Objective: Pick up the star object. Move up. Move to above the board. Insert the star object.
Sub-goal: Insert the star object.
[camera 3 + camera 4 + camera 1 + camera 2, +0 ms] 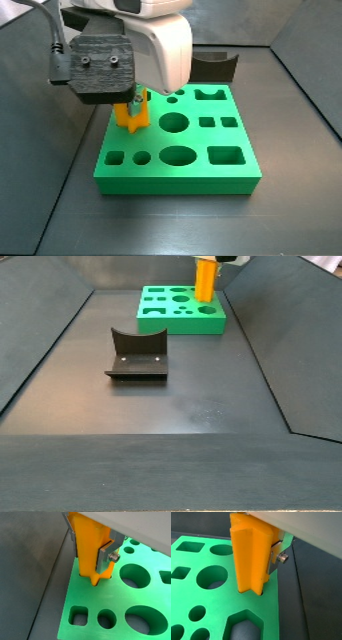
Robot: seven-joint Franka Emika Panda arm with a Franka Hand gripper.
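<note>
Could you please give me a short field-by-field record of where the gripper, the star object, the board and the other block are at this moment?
gripper: above the board's edge, shut on the star object
star object: orange, upright, lower end at the board's top; depth in a hole cannot be told
board: green, on the floor
dark grey U-shaped block: on the floor, apart from the board
</note>
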